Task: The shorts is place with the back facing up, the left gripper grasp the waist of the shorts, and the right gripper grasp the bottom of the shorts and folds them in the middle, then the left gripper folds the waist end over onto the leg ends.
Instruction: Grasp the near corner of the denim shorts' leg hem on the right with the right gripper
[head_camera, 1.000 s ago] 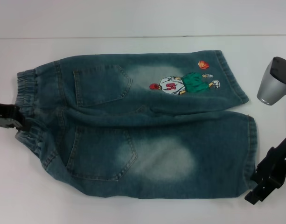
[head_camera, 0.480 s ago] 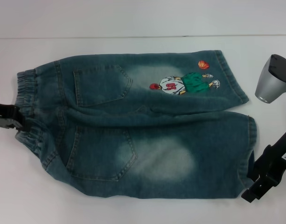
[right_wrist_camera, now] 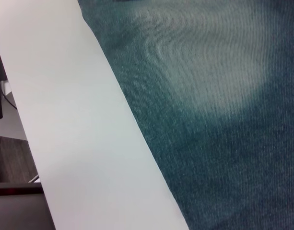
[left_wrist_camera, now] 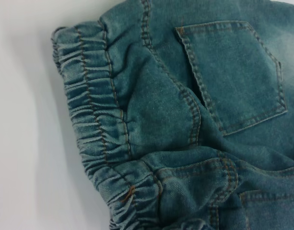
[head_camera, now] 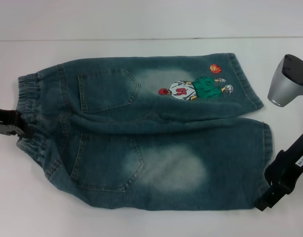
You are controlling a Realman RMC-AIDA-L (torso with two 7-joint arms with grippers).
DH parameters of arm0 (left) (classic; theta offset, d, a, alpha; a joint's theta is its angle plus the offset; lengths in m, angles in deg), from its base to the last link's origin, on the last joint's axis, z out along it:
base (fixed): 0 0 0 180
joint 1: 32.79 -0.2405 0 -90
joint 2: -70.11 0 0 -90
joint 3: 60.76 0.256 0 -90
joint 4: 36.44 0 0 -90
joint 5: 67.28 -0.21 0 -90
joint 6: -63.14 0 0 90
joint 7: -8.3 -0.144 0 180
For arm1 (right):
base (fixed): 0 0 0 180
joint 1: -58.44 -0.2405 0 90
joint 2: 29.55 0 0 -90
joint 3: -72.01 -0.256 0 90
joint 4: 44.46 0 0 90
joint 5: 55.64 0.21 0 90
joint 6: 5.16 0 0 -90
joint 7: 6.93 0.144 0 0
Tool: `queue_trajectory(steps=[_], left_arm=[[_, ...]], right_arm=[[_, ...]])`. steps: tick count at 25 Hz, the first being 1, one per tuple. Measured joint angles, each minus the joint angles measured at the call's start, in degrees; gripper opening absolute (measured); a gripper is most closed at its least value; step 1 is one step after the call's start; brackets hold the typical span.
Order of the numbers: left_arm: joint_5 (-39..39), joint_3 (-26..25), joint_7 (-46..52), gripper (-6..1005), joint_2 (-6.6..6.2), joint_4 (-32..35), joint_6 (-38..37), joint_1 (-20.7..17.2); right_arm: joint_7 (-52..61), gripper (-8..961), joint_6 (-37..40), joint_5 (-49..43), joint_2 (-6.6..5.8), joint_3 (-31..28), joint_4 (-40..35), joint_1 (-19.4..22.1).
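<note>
Blue denim shorts (head_camera: pixel 156 133) lie flat on the white table with the back pockets up, the elastic waist (head_camera: pixel 30 106) at the left and the leg ends (head_camera: pixel 262 148) at the right. My left gripper (head_camera: pixel 20 129) sits at the waist's near half, where the band is bunched and pinched between its fingers. The left wrist view shows that puckered waist (left_wrist_camera: pixel 103 134) up close. My right gripper (head_camera: pixel 267 195) hovers at the near leg's hem corner, at its edge. The right wrist view shows the faded denim (right_wrist_camera: pixel 218 96) beside bare table (right_wrist_camera: pixel 79 120).
The far leg carries a cartoon basketball-player print (head_camera: pixel 191 89). The right arm's grey housing (head_camera: pixel 287 81) hangs beyond the far leg's hem. White tabletop (head_camera: pixel 141 222) surrounds the shorts, and its far edge runs across the back.
The right gripper has slid slightly left at the near leg's hem, and its grey housing has shifted left too. The left gripper and the shorts have stayed put.
</note>
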State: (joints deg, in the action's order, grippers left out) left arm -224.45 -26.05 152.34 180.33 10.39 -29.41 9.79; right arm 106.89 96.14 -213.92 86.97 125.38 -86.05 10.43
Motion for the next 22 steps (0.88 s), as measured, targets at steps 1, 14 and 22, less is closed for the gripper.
queue_trajectory(steps=[1,14,22], left_arm=[[0.0,0.0,0.0,27,0.00,0.0,0.0,0.0],[0.1,0.0,-0.1,28,-0.10,-0.1,0.2,-0.2],[0.0,0.0,0.1,28,-0.22,-0.1,0.2,-0.2]], right_arm=[[-0.1,543,0.0,0.0,0.03,0.1,0.1,0.0],[-1.4,520,-0.9,0.0,0.02,0.0,-0.6,0.3],[-1.5,243,-1.0,-0.2,-0.06,0.2,-0.6,0.3]])
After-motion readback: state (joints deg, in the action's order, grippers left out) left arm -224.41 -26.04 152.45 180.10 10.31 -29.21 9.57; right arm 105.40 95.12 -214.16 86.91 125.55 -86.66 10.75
